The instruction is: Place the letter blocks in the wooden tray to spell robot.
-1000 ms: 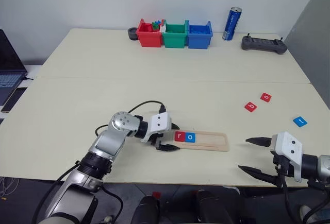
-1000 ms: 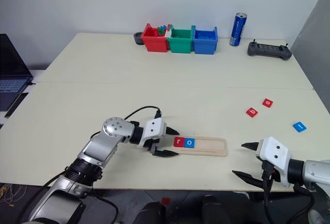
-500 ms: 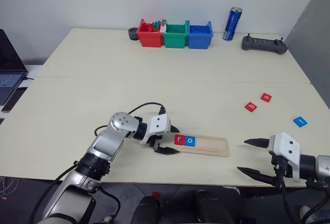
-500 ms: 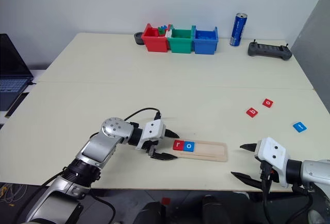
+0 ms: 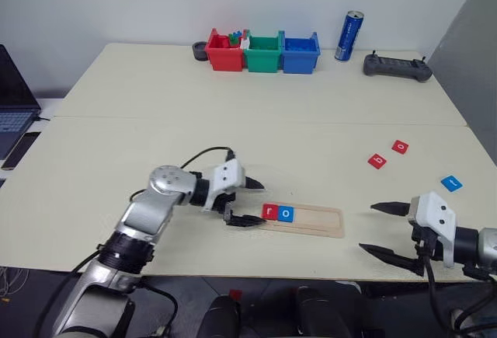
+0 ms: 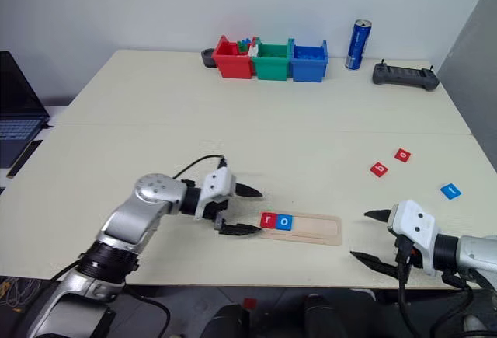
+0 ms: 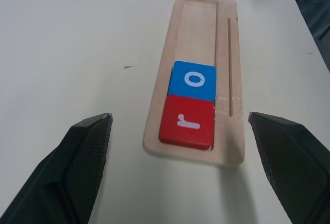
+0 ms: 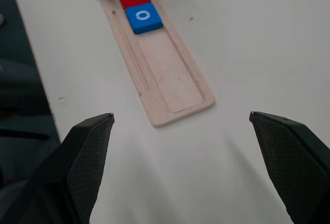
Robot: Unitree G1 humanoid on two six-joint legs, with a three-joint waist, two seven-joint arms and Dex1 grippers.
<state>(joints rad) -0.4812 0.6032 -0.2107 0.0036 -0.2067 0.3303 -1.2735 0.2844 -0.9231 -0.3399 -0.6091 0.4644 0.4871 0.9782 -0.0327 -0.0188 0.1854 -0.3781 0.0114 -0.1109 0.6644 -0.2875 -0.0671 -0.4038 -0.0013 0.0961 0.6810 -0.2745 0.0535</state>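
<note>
The wooden tray [image 5: 314,220] lies near the table's front edge. At its left end a red letter block "r" [image 5: 269,211] and a blue "o" [image 5: 286,214] sit side by side. My left gripper [image 5: 260,203] hovers just left of that end, open and empty, its fingers pointing at the tray. Three loose letter blocks lie to the right: a red one [image 5: 377,161], another red one [image 5: 400,147] and a blue one [image 5: 451,183]. My right gripper [image 5: 367,228] is open and empty, right of the tray. The right wrist view looks along the tray [image 8: 170,74].
Red [image 5: 225,52], green [image 5: 263,53] and blue [image 5: 300,53] bins stand in a row at the back. Right of them are a blue can [image 5: 349,36] and a dark controller [image 5: 397,67]. A laptop [image 5: 14,101] and a phone [image 5: 19,150] lie at the left edge.
My left gripper has opened a little wider, still at the tray's left end. The tray and the blocks in it have shifted slightly toward the front edge; the loose blocks and the right gripper have stayed put.
</note>
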